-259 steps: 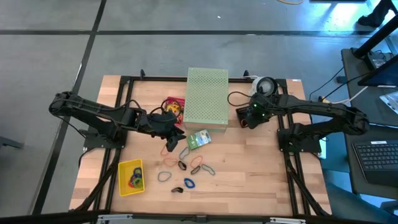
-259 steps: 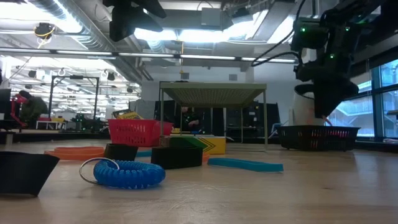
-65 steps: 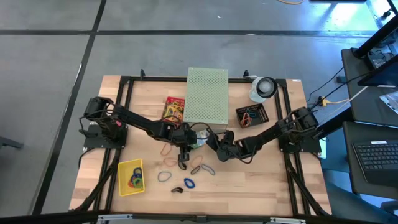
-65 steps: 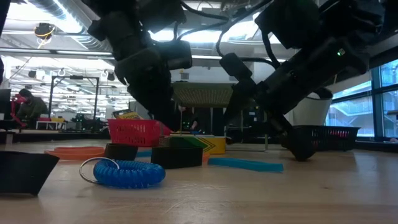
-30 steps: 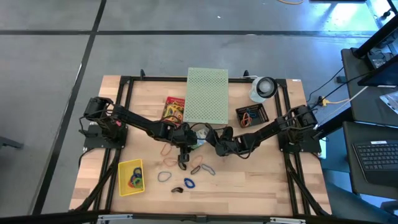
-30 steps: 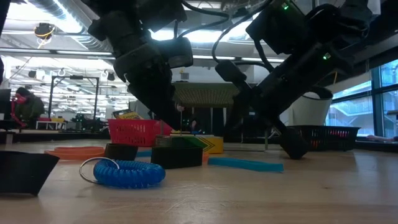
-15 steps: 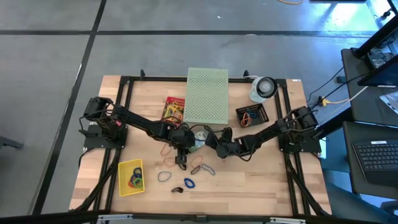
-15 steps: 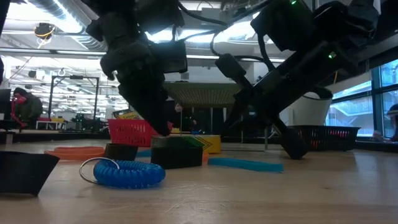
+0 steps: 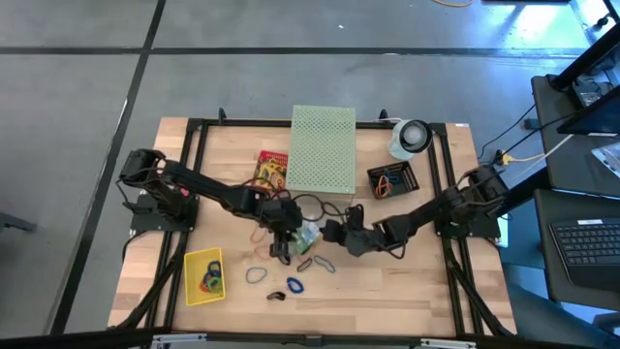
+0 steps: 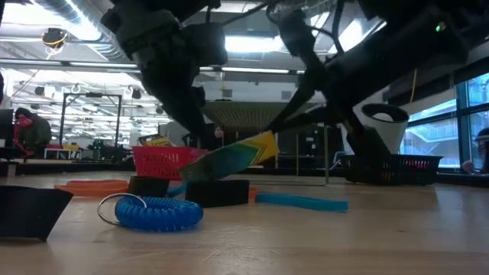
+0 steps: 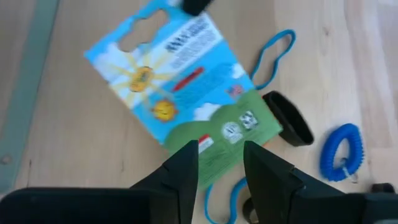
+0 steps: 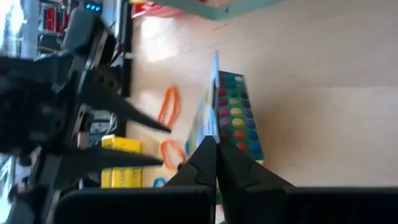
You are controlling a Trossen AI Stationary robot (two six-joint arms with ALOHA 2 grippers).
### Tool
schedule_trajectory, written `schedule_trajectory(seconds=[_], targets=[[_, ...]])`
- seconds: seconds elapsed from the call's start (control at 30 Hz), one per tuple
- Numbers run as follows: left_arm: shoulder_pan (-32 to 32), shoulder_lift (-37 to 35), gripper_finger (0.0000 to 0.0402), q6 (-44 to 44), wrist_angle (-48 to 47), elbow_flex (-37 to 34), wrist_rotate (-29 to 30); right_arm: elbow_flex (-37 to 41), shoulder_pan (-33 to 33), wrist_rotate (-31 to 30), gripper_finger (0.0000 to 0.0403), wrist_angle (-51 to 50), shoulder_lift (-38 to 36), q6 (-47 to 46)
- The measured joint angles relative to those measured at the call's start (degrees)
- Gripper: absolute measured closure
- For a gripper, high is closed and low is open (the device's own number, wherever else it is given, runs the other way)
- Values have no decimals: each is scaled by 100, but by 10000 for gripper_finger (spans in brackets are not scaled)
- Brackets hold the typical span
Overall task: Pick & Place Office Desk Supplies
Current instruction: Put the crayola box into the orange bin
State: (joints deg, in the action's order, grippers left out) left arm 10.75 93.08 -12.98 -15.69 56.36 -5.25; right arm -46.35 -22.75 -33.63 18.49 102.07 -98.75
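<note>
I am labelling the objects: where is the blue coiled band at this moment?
High view: the blue coiled band lies on the table's near middle, beside a small black clip, right of the yellow tray. Low view: it lies nearest the camera.

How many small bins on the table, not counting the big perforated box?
3: yellow bin at the lower left in the high view, red basket just left of the pale green perforated box, black basket to its right. None seem hidden.

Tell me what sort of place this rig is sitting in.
Probably a robotics lab or workshop in a large open industrial hall. The wooden table stands on a bare concrete floor, exposed ducts and strip lights run overhead, and a keyboard sits at a workstation beside the table.
</note>
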Motion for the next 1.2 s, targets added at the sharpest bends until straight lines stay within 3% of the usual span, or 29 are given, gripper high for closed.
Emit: schedule_trajectory(seconds=[0.23, 0.43, 0.77, 1.2], targets=[[-81, -266, 279, -32, -296, 0, -90, -7, -103, -46, 403, -3, -291, 396], [-215, -411, 279, -40, -605, 0, -533, -11, -124, -42, 403, 16, -565, 762], [-400, -711, 279, 16, -926, 0, -538, -120, -146, -39, 403, 165, -768, 1091], [-495, -2049, 279, -103, -1673, 0, -438, -1168, 11, 322, 403, -97, -770, 2384]])
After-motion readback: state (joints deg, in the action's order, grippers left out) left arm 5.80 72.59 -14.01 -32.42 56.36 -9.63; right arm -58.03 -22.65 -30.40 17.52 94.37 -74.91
